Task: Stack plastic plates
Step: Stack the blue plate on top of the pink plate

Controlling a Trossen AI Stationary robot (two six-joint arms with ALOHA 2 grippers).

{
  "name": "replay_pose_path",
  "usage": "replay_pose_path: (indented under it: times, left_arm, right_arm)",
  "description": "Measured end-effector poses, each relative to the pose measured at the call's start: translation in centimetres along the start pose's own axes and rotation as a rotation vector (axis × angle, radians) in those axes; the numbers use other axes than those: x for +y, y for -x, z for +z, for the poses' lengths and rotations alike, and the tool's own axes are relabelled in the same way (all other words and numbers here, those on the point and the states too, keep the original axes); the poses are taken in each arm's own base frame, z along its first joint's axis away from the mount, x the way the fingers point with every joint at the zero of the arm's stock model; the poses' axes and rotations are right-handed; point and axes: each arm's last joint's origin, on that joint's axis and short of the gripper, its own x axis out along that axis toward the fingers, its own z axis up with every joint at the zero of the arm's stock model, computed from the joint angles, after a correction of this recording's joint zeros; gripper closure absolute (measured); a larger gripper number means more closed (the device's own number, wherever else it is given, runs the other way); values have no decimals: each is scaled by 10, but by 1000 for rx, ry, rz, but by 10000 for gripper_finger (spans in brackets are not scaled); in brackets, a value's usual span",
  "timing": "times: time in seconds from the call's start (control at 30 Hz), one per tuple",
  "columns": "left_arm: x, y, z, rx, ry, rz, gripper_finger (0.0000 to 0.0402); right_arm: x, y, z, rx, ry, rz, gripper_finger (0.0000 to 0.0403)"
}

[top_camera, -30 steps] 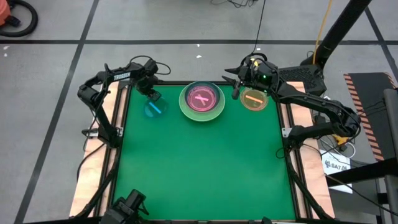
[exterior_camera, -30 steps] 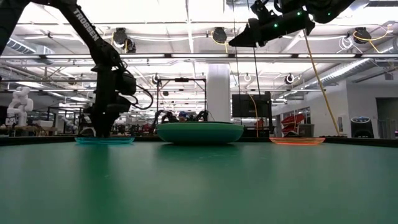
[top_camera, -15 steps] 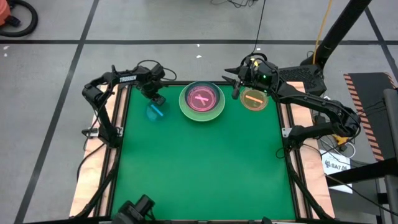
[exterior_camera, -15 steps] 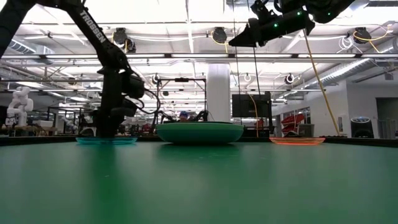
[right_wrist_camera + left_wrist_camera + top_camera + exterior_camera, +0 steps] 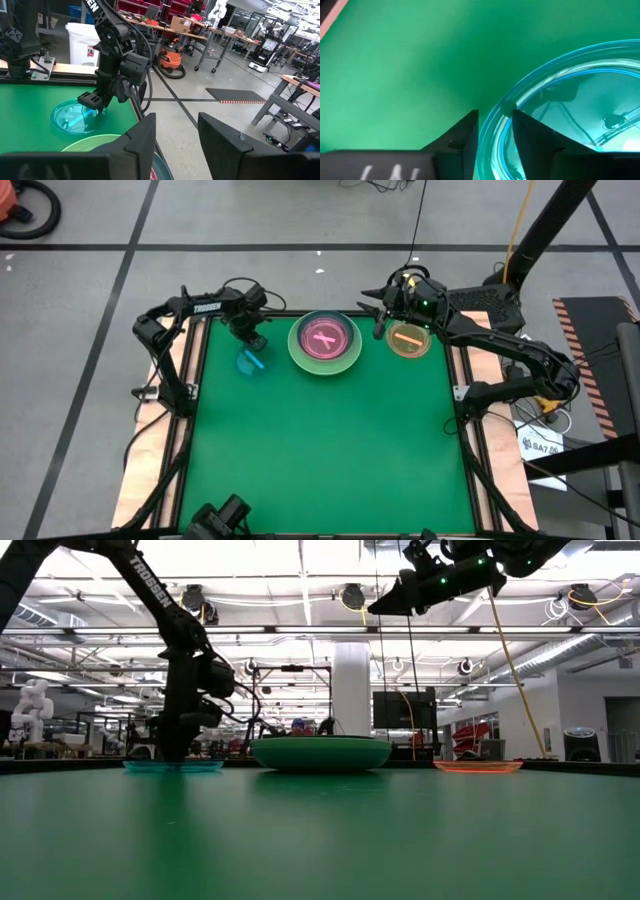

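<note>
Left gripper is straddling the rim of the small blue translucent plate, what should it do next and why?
Probably finish closing, then lift. In the left wrist view the left gripper has one finger on each side of the small blue translucent plate rim, and the plate lies flat on the green table.

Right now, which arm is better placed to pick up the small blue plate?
The left. Its left gripper already has one finger on each side of the blue plate's rim. The right gripper hangs above the table beside the orange plate.

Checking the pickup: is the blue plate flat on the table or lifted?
Flat: the blue plate lies on the table, its rim between the left gripper fingers.
</note>
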Motion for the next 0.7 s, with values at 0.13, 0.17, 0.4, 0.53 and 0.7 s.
replay_pose_path:
  times: [0.13,0.17,0.4,0.53,0.7]
  left_arm:
    - [0,0,0,0,2,0,305]
    - [0,0,0,1,2,0,309]
    - [0,0,0,2,21,0,346]
    - [0,1,0,2,21,0,379]
    - [0,1,-1,7,19,0,395]
  right_arm:
    - [0,0,0,0,0,0,264]
    - [0,0,0,0,0,0,264]
    - [0,0,0,4,3,1,264]
    - [0,0,0,5,6,2,264]
    - [0,0,-1,8,6,2,264]
